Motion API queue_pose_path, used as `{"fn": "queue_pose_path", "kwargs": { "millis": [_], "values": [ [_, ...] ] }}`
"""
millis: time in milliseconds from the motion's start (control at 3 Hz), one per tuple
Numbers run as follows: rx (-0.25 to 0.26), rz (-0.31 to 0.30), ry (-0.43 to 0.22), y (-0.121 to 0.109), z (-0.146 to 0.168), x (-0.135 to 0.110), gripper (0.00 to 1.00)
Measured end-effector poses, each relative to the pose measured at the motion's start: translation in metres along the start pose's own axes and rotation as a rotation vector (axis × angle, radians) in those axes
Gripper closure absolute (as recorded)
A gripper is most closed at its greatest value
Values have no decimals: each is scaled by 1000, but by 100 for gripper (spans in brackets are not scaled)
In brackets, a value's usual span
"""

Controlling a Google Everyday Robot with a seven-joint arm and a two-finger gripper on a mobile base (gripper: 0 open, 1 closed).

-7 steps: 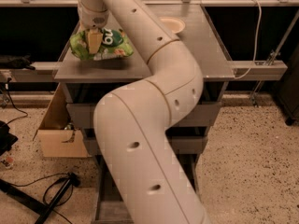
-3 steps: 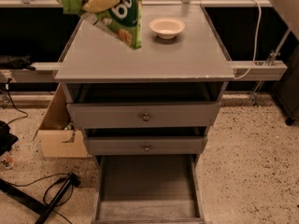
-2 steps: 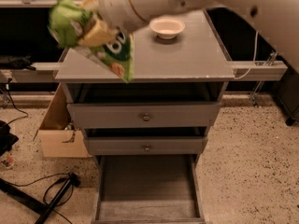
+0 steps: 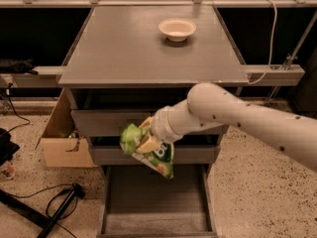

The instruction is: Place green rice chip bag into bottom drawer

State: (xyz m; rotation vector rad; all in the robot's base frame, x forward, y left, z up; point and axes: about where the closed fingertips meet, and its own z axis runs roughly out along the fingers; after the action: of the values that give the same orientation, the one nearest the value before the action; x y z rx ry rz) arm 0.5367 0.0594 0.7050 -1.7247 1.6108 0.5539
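Note:
The green rice chip bag (image 4: 148, 150) hangs in my gripper (image 4: 147, 141), which is shut on its upper part. The arm reaches in from the right, in front of the two upper drawers. The bag hangs above the open bottom drawer (image 4: 156, 217), a deep grey tray pulled out at the foot of the cabinet, with nothing visible inside it. The bag is over the drawer's back part and does not touch it.
A white bowl (image 4: 177, 29) stands at the back of the grey cabinet top (image 4: 124, 48). A cardboard box (image 4: 62, 143) sits on the floor to the left. Black cables (image 4: 54, 209) lie on the floor at lower left.
My arm has swung down from above the cabinet top, carrying the bag to the front of the drawers, just over the open bottom drawer.

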Motion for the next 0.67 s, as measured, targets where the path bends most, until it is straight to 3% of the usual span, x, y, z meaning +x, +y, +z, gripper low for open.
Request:
{"fn": "queue_pose_path", "kwargs": {
  "millis": [333, 667],
  "values": [
    [-80, 67, 45, 27, 73, 64, 100],
    [-80, 67, 45, 27, 73, 64, 100]
  ]
}}
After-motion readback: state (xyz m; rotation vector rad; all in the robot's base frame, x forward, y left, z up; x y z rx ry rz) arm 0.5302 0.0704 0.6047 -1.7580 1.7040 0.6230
